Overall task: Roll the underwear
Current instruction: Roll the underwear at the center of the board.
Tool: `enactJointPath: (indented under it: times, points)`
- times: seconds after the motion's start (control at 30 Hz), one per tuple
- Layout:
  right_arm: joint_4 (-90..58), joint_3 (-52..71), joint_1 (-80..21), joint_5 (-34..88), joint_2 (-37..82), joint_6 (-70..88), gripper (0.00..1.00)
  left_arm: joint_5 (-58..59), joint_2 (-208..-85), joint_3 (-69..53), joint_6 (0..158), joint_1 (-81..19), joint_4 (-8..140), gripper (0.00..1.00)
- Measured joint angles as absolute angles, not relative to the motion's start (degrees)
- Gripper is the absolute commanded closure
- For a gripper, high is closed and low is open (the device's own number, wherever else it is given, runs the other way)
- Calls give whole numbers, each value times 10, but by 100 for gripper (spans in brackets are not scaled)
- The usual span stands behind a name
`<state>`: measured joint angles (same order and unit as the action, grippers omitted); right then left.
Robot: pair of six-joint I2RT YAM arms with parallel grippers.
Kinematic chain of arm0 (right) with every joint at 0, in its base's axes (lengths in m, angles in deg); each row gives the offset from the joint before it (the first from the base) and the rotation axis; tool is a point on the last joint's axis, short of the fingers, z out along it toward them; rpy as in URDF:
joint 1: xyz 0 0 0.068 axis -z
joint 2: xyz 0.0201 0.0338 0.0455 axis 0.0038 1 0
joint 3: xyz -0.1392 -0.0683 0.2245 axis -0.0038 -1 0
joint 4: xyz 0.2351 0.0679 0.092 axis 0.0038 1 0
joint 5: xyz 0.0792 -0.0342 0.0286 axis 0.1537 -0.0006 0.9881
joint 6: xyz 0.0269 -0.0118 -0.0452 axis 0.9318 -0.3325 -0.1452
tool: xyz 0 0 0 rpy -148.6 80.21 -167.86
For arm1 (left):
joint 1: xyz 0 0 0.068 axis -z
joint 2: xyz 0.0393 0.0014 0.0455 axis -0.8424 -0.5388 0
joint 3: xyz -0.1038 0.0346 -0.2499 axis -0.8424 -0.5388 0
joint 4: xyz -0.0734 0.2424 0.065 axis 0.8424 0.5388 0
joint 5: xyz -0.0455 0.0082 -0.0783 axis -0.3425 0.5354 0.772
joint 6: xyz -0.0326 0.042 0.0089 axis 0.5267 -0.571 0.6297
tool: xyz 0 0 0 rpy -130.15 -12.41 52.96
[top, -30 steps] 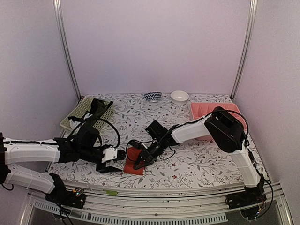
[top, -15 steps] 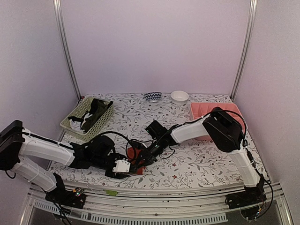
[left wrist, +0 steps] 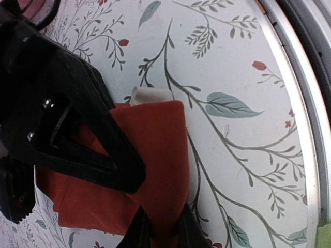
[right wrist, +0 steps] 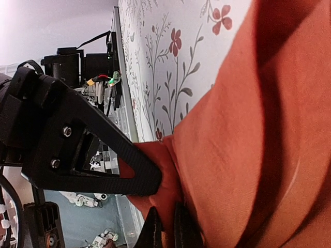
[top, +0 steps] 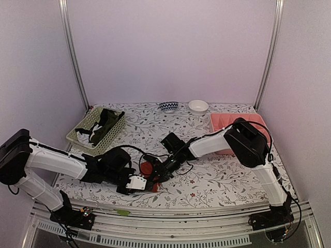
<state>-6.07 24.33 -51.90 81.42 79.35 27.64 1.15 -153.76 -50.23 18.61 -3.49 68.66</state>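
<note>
Table [top: 222,178]: patterned cover, work area at the near centre.

Left arm [top: 57,163]: this is the change. A second ago it already reached in to the near centre with its gripper open at the cloth's edge. It has since come down and closed, and still reaches across to the near centre. My right arm [top: 212,142] has held its reach from the right throughout.

Basket [top: 83,130]: at the back left, with the black underwear [top: 106,120] lying in it, untouched.

Red underwear [top: 147,168]: on the table at near centre, between my two grippers and largely hidden under them in the top view. It shows less red there than a second ago. In the left wrist view it lies mostly flat [left wrist: 155,155], with its near edge gathered upward.

Left gripper [left wrist: 150,206]: narrow, with a raised fold of the near edge between the fingers. I read this as a pinch.

Right gripper [right wrist: 163,201]: also narrow, clamped on a bunched fold of the same cloth [right wrist: 238,129].

Cream tab [left wrist: 150,95]: peeks out at the right edge of the red cloth, flat on the table.

Assessment: both grippers now hold the one garment, so the roll looks about to start. No rolled turn is visible yet. The risk I see is the fold slipping from one pinch as the edge is turned over.
</note>
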Motion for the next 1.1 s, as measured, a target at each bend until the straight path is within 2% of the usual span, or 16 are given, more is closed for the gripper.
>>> enactJointPath:
  times: [0.13,0.17,0.43,0.63,0.77,0.9,1.1]
  points:
    - [-79,214,-515,779,764,290,65,52,-1543,-471,180,-60,742,92]
    - [-87,196,-510,758,747,292,61,72,-1547,-460,178,-71,768,92]
    - [-153,29,-450,625,570,284,50,218,-1647,-338,133,-154,949,93]
    - [-179,-104,-490,505,423,230,46,313,-1744,-248,103,-191,1068,93]
    - [-178,-125,-559,429,385,173,45,362,-1805,-199,79,-207,1136,92]
    - [-164,-99,-615,383,403,112,45,408,-1867,-148,52,-223,1207,91]
    - [-151,26,-655,344,513,20,45,445,-1929,-96,37,-238,1281,91]
